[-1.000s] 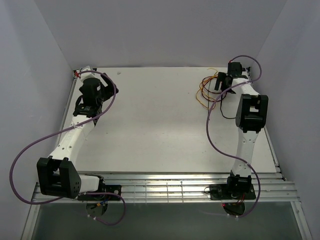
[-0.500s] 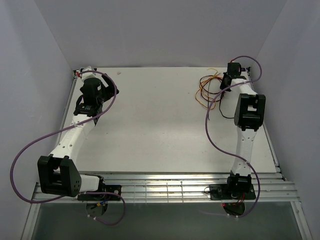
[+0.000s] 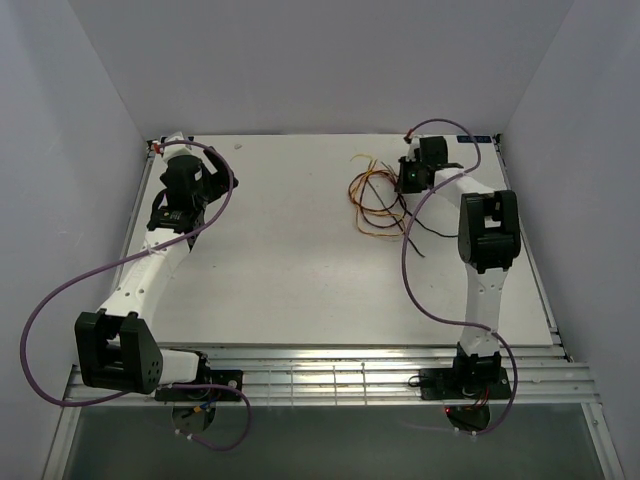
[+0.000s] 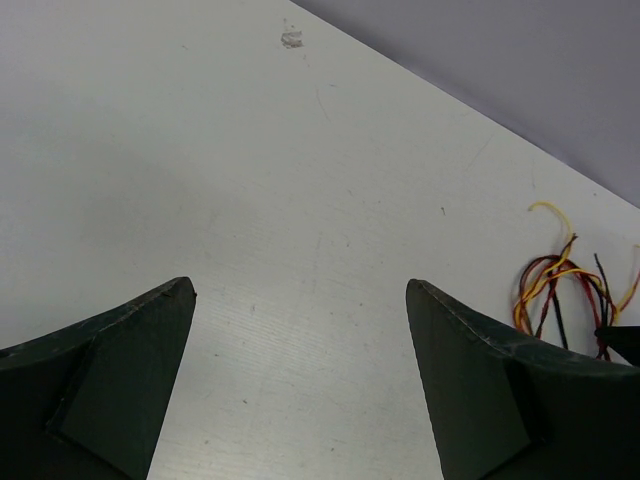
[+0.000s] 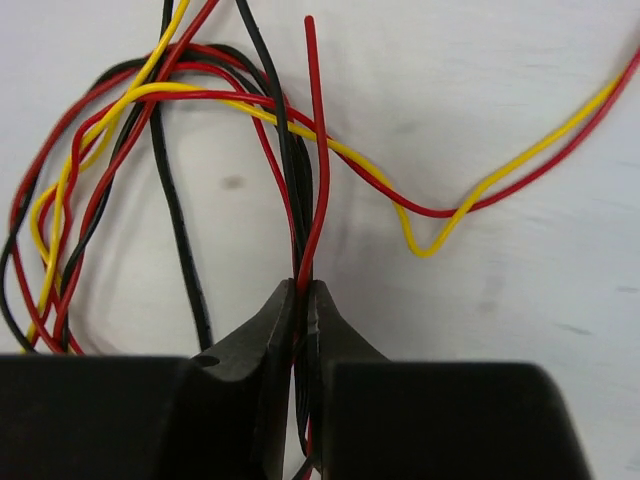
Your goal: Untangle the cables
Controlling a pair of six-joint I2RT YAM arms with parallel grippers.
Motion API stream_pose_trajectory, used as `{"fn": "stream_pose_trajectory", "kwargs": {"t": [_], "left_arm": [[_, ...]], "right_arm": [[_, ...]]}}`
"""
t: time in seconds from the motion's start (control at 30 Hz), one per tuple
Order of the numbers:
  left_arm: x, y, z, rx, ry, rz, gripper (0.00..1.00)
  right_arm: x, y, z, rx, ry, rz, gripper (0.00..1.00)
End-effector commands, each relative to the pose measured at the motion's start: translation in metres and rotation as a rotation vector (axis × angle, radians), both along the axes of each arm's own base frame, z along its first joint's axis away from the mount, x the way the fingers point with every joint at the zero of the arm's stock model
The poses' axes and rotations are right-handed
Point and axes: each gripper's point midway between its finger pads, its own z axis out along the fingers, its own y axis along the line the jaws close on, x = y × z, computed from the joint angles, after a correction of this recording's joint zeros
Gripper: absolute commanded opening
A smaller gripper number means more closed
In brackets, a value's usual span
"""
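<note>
Little done as yet, judging by the crossed bundle of thin, curly yellow, red and black cables (image 3: 376,200) near the far right corner of the white table (image 3: 300,290): pinches a red strand (image 5: 315,150) in the pressed-together right gripper (image 5: 303,290), holds the left gripper (image 4: 300,288) spread wide by the far left corner.

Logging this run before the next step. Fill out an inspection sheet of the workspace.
Surface: white table, small mark near the far edge.
Job's things: cables, yellow, red and black, tangled at far right.
Clutter: nothing seen.
Grippers: left gripper open, holding nothing; right gripper shut on red and black strands.
Cables: purple arm cables loop loosely along both arms.
Surroundings: plain grey walls on three sides.
</note>
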Motion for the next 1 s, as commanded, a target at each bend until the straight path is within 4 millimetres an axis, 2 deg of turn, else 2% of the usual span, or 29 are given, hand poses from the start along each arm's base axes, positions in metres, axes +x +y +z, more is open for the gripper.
{"fn": "stream_pose_trajectory", "kwargs": {"t": [0.0,0.03,0.1,0.13,0.2,0.4,0.53,0.73,0.83,0.87,0.9,0.93,0.97], "left_arm": [[-0.006,-0.006,0.022,-0.033,-0.052,-0.029,0.98],[-0.007,-0.010,0.023,-0.046,-0.056,-0.046,0.98],[-0.008,-0.014,0.020,-0.070,-0.047,-0.058,0.98],[-0.009,-0.017,0.018,-0.081,-0.041,-0.073,0.98],[-0.011,-0.022,0.011,-0.101,-0.020,-0.090,0.98],[-0.020,-0.052,-0.015,-0.185,0.063,-0.228,0.98],[-0.025,-0.072,-0.043,-0.239,0.151,-0.308,0.98],[-0.024,-0.086,-0.078,-0.205,0.230,-0.356,0.98],[-0.019,-0.095,-0.096,-0.193,0.282,-0.367,0.98],[-0.015,-0.098,-0.095,-0.186,0.290,-0.370,0.98],[-0.013,-0.099,-0.098,-0.171,0.300,-0.371,0.98],[-0.010,-0.102,-0.110,-0.142,0.328,-0.363,0.98],[-0.008,-0.104,-0.114,-0.118,0.341,-0.363,0.98]], "right_arm": [[-0.023,0.076,0.054,0.096,-0.126,0.233,0.08],[-0.035,0.097,0.055,0.120,-0.124,0.278,0.08],[-0.053,0.115,0.057,0.149,-0.125,0.312,0.08],[-0.065,0.134,0.059,0.162,-0.127,0.352,0.08],[-0.081,0.155,0.065,0.183,-0.144,0.386,0.08],[-0.120,0.196,0.092,0.287,-0.166,0.500,0.08],[-0.138,0.202,0.078,0.282,-0.113,0.514,0.08],[-0.145,0.192,0.046,0.232,-0.018,0.473,0.09],[-0.146,0.182,0.041,0.185,-0.003,0.433,0.34],[-0.145,0.178,0.044,0.165,-0.007,0.425,0.51],[-0.144,0.175,0.045,0.151,-0.009,0.415,0.56],[-0.141,0.171,0.047,0.130,-0.016,0.396,0.61],[-0.141,0.169,0.053,0.117,-0.023,0.388,0.72]]}}
